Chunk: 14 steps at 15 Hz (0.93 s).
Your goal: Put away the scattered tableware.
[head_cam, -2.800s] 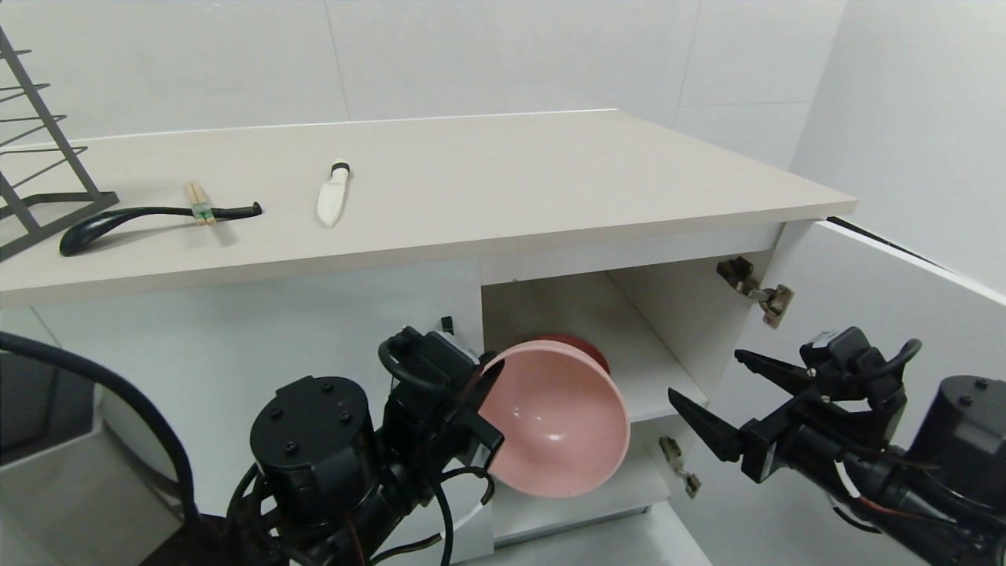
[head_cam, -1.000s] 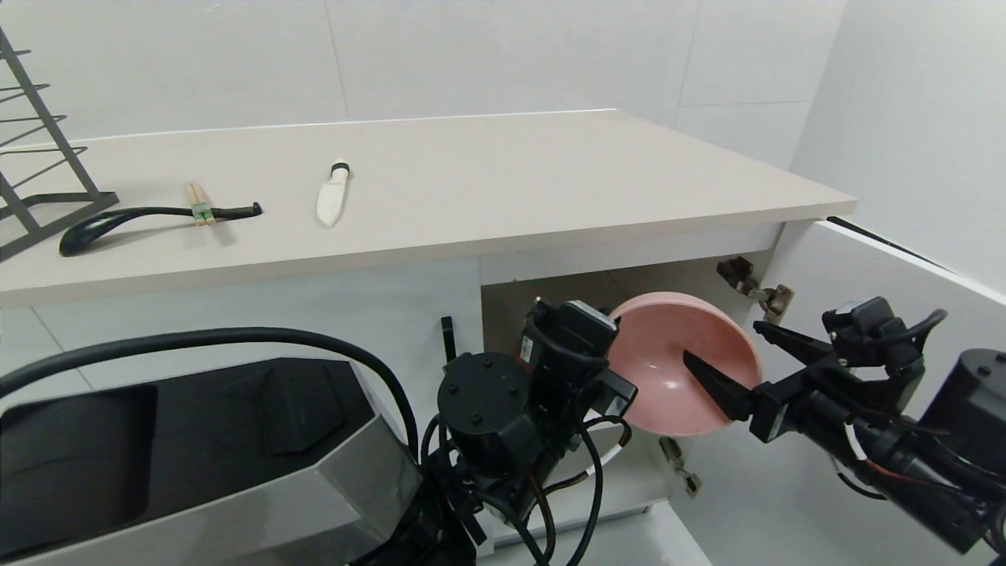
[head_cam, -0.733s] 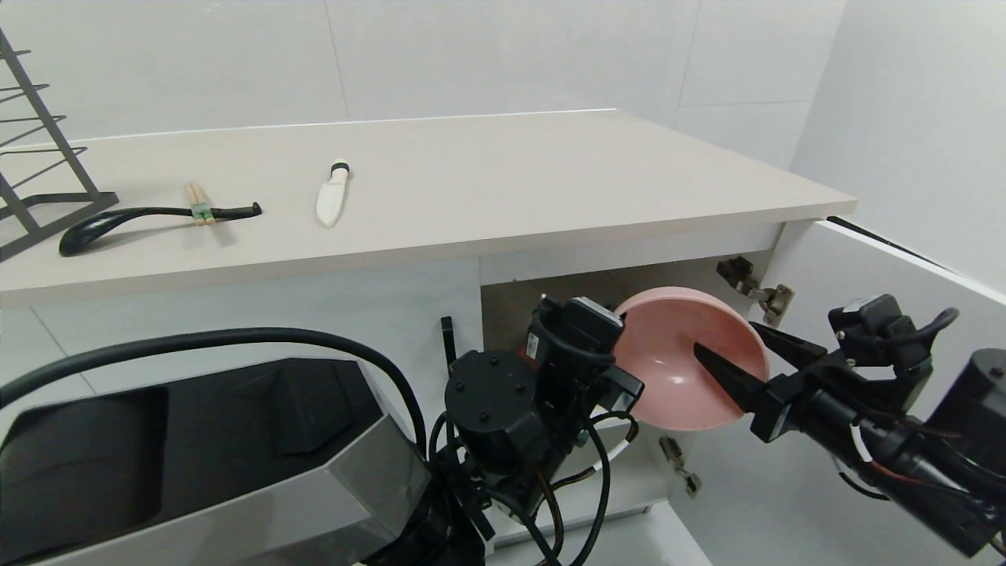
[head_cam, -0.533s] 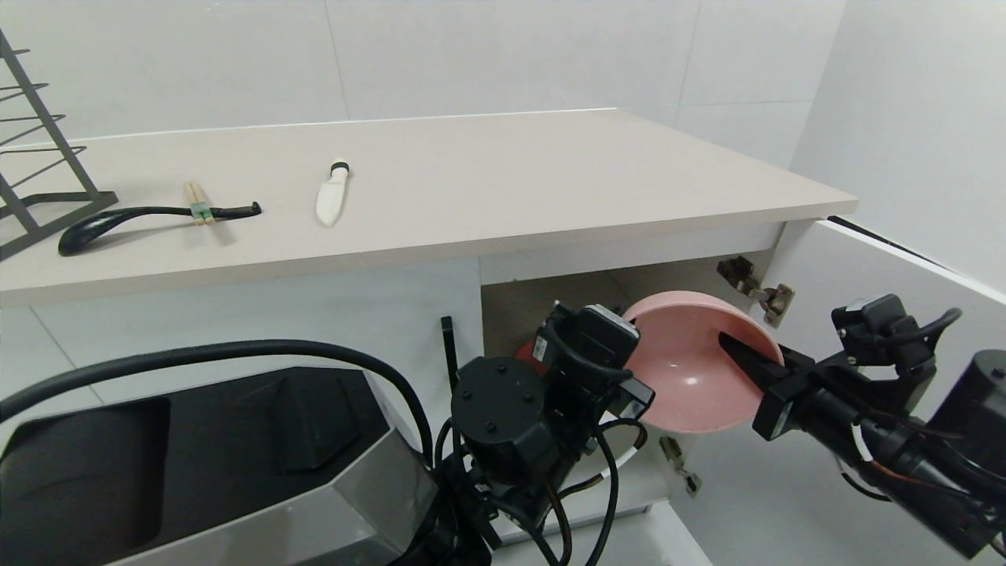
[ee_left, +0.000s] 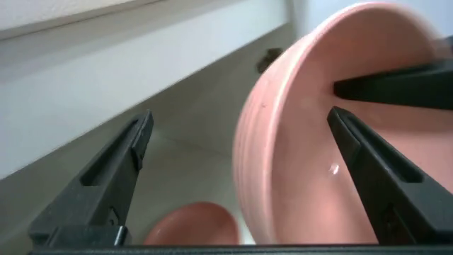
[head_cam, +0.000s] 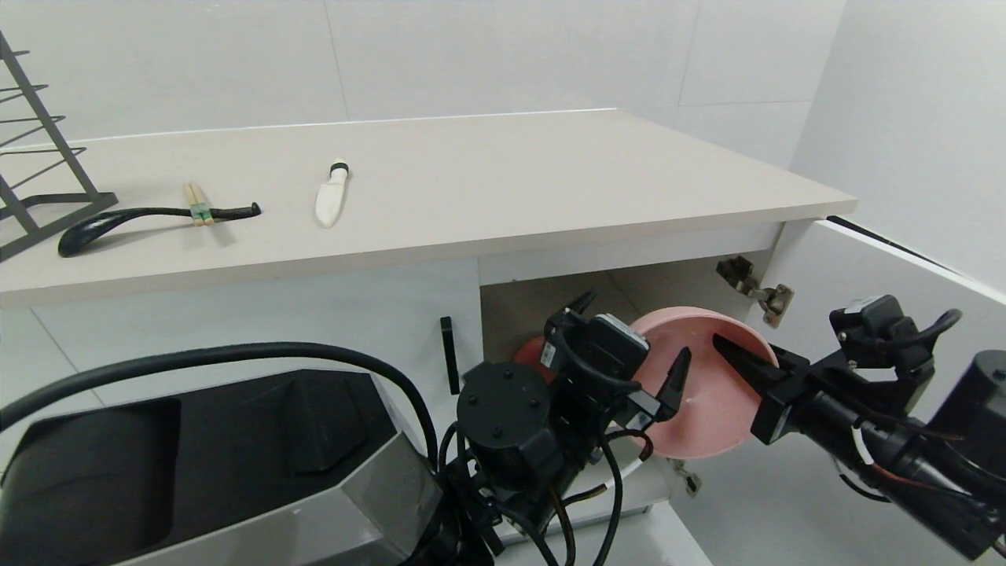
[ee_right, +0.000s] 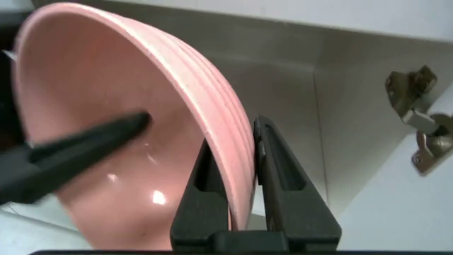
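While my right end effector [ee_right: 235, 142] is clamped on the rim of the pink bowl [head_cam: 707, 409], which hangs tilted on edge before the open cabinet [head_cam: 542, 303], my left end effector [ee_left: 239, 117] gapes wide beside the bowl's opposite rim, gripping nothing. A red bowl [ee_left: 195, 223] lies inside.

I see pink bowl [head_cam: 707, 417] tilted on edge at cabinet [head_cam: 519, 314] mouth, rim pinched by right gripper [head_cam: 727, 347]; black ladle [head_cam: 118, 220], chopsticks [head_cam: 198, 204], white knife [head_cam: 332, 196] lie on counter [head_cam: 511, 181].
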{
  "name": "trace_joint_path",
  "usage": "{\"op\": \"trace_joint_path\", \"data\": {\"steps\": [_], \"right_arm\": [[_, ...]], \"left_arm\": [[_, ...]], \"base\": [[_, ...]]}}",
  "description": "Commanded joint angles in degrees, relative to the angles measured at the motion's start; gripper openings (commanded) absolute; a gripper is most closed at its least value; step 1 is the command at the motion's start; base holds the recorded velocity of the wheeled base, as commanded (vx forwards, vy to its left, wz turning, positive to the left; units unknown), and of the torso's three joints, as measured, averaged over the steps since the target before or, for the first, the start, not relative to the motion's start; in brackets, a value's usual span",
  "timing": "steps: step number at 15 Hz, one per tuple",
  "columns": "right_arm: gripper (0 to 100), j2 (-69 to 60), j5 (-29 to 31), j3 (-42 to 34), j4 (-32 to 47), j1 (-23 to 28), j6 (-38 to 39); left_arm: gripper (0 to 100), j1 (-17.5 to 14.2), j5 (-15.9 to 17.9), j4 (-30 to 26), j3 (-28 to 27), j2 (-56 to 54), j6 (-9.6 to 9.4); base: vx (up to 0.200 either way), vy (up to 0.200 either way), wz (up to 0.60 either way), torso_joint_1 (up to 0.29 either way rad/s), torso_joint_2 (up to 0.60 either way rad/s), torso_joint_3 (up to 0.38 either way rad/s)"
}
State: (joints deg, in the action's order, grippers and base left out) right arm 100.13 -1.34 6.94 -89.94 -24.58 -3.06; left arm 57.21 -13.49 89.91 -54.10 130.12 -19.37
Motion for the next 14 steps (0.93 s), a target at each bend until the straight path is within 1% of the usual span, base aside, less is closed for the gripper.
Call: {"op": "trace_joint_path", "data": {"steps": [1,2,3,4,5,6,8,9,10,11,12,14], "right_arm": [[0,2.1,0.1,0.2,-0.1,2.1,0.0],[0,3.1,0.1,0.3,-0.1,3.2,0.0],[0,4.5,0.1,0.4,-0.1,4.6,0.0],[0,4.6,0.1,0.5,-0.1,4.9,0.0],[0,4.6,0.1,0.6,-0.1,4.9,0.0],[0,4.7,0.1,0.6,-0.1,5.2,0.1],[0,5.4,0.1,0.1,-0.1,6.2,0.0],[0,5.5,0.1,-0.2,-0.1,6.2,0.0],[0,5.5,0.1,-0.6,-0.1,6.1,0.0],[0,5.5,0.1,-1.0,-0.1,6.1,0.1],[0,5.5,0.1,-2.0,-0.1,6.2,0.1],[0,5.5,0.1,-3.3,-0.1,6.4,0.5]], "left_arm": [[100,0.4,0.1,0.1,1.0,-2.0,0.03],[100,0.4,1.1,0.1,2.1,-2.9,0.12],[100,-0.1,3.5,0.1,4.4,-5.2,0.12],[100,-0.6,5.0,0.1,5.9,-6.6,0.21],[100,-1.0,5.5,0.1,6.5,-7.0,0.21],[100,-2.7,7.2,0.1,8.8,-9.2,0.21],[100,-4.7,13.4,0.1,16.0,-14.3,0.39],[100,-5.7,17.7,0.0,20.4,-17.1,0.39],[100,-7.2,22.0,-1.3,24.6,-19.8,0.39],[100,-8.1,24.0,-1.8,26.3,-21.1,0.39],[100,-10.5,27.3,-3.4,29.9,-24.3,0.39],[100,-13.4,30.2,-4.2,34.0,-28.8,0.3]], "base": [[0.0,0.0,0.0,0.0,0.0,0.0],[0.0,0.0,0.0,0.0,0.0,0.0],[0.0,0.0,0.0,0.0,0.0,0.0],[0.0,0.0,0.0,0.0,0.0,0.0],[0.0,0.0,0.0,0.0,0.0,0.0],[0.0,0.0,0.0,0.0,0.0,0.0],[0.0,0.0,0.0,0.0,0.0,0.0],[0.0,0.0,0.0,0.0,0.0,0.0],[0.0,0.0,0.0,0.0,0.0,0.0],[0.0,0.0,0.0,0.0,0.0,0.0],[0.0,0.0,0.0,0.0,0.0,0.0],[0.0,0.0,0.0,0.0,0.0,0.0]]}}
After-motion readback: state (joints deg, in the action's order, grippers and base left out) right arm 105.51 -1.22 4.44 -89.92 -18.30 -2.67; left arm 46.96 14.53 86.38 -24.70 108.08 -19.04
